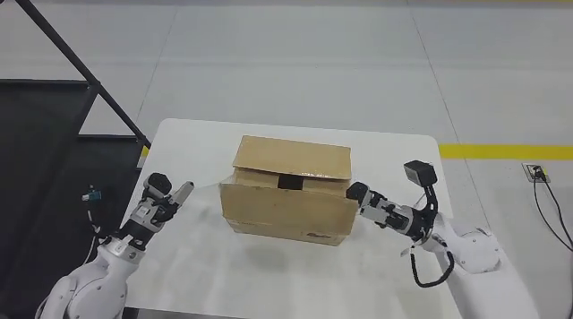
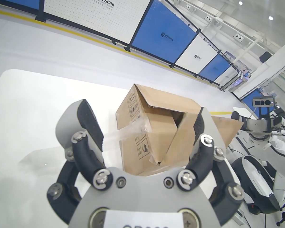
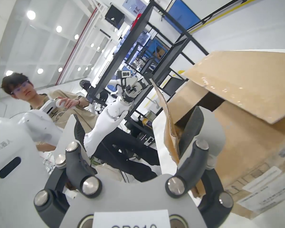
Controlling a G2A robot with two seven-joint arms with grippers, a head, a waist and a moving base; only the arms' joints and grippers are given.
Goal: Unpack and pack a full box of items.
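left claw (image 2: 143,110) spread, right claw (image 3: 135,119) spread

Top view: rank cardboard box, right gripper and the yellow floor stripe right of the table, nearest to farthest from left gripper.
From the left gripper:
1. cardboard box, middle of the table
2. right gripper, at the box's far end
3. yellow floor stripe, beyond the table's right edge

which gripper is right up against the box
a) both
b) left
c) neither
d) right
D: the right gripper sits at the end of the box, by its side flap, while the left gripper is off to the other side with bare table between it and the box.
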